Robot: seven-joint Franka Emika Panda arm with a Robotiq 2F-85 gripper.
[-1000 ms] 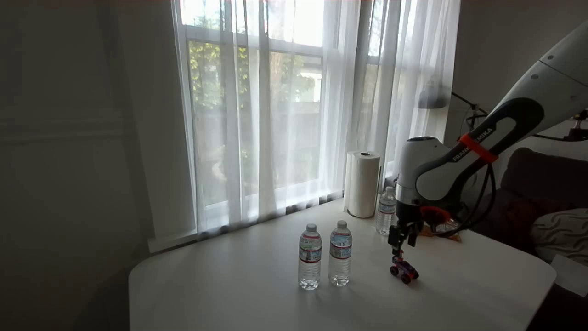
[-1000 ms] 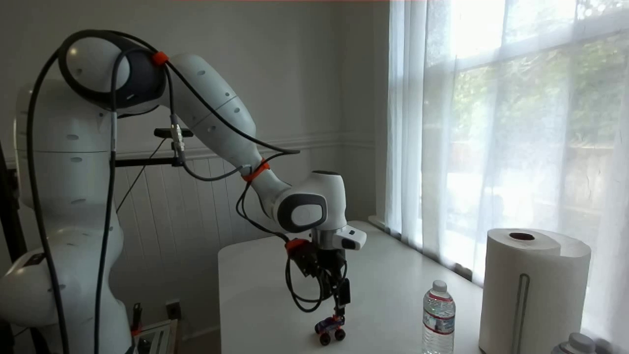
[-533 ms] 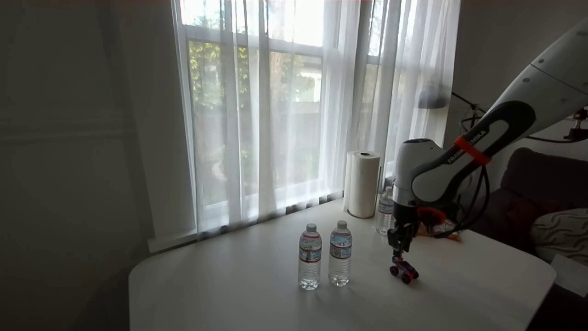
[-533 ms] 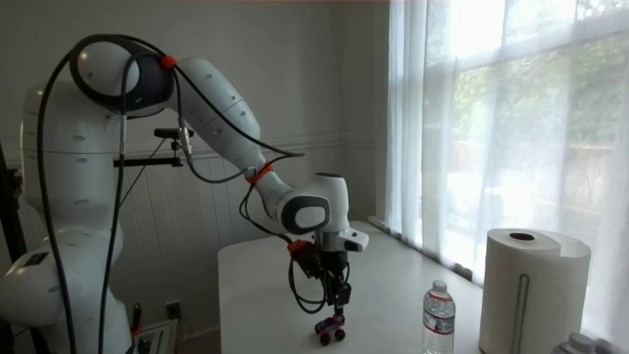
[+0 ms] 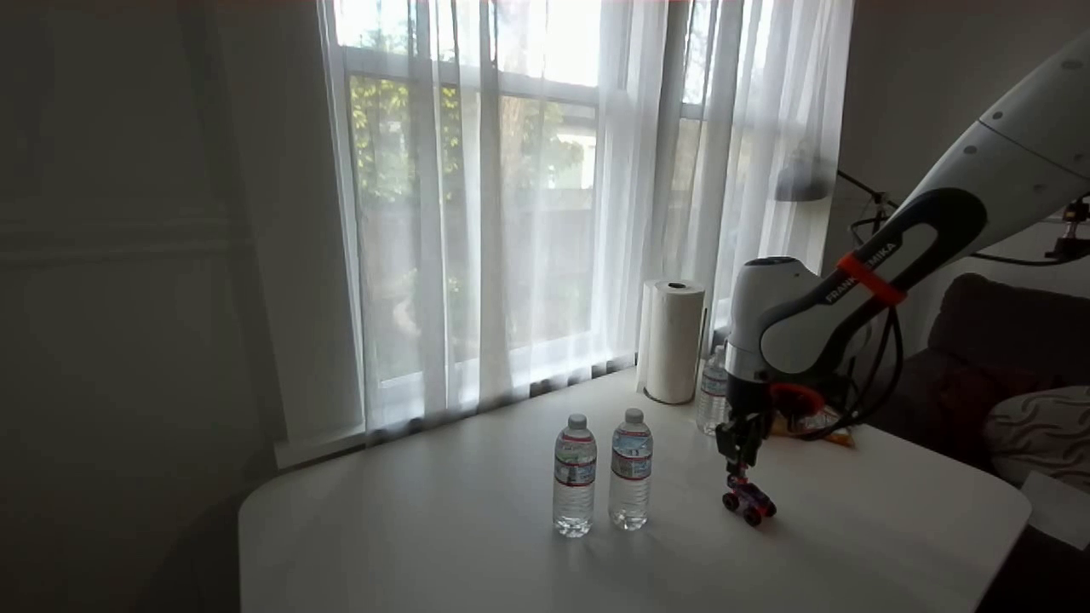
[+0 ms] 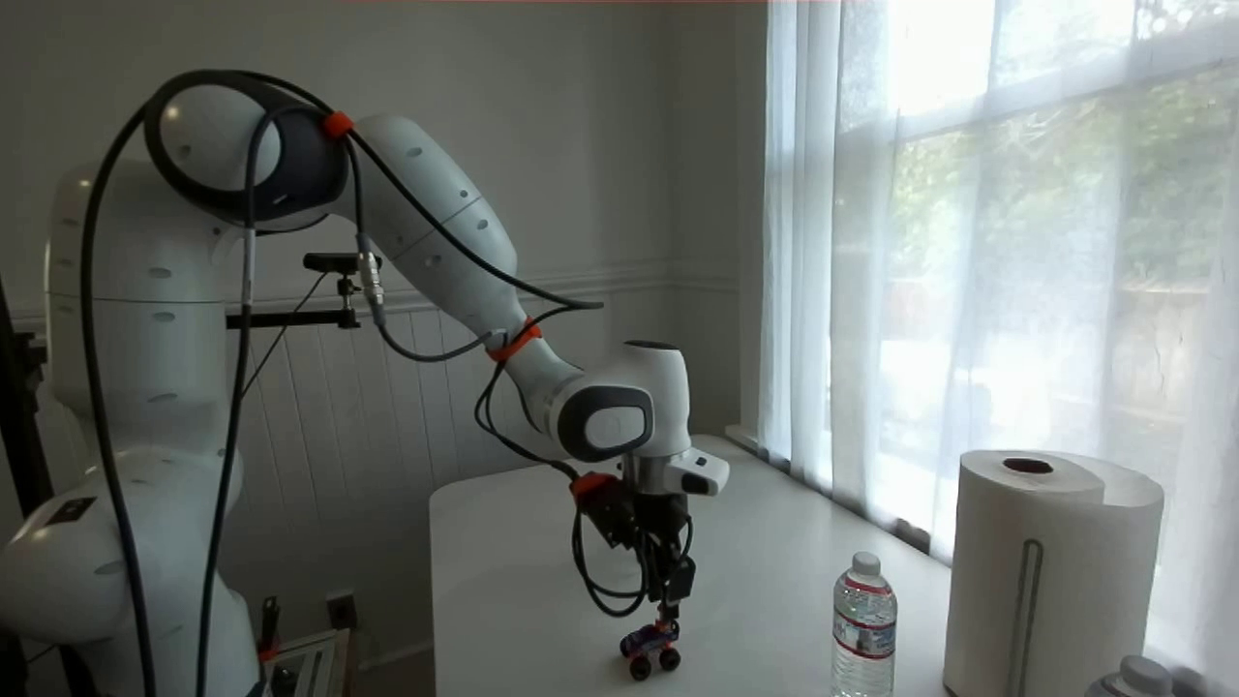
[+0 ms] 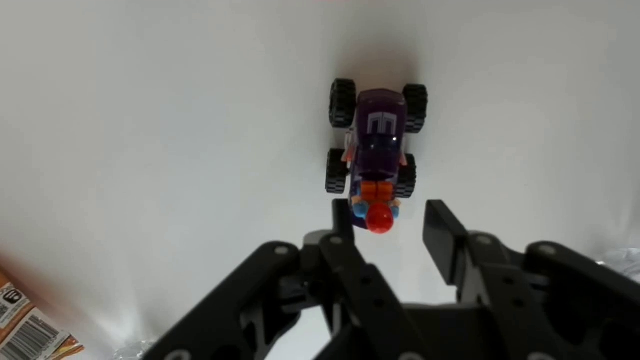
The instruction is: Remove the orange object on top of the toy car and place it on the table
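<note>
Sheer curtains (image 5: 492, 213), a dark sofa (image 5: 1013, 328) and a patterned cushion (image 5: 1046, 436) suggest a home.

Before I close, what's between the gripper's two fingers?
In the wrist view, the orange-red figure on the toy car shows between the open fingers, nearer the picture's left one.

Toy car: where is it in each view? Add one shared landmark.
In an exterior view: toy car lower right; pincer over its left end.
In an exterior view: toy car near the bottom edge, just right of centre; pincer over its right end.
Wrist view: toy car slightly above and right of centre; pincer at its lower end.
Shared landmark: the pincer, at the same end each time.
</note>
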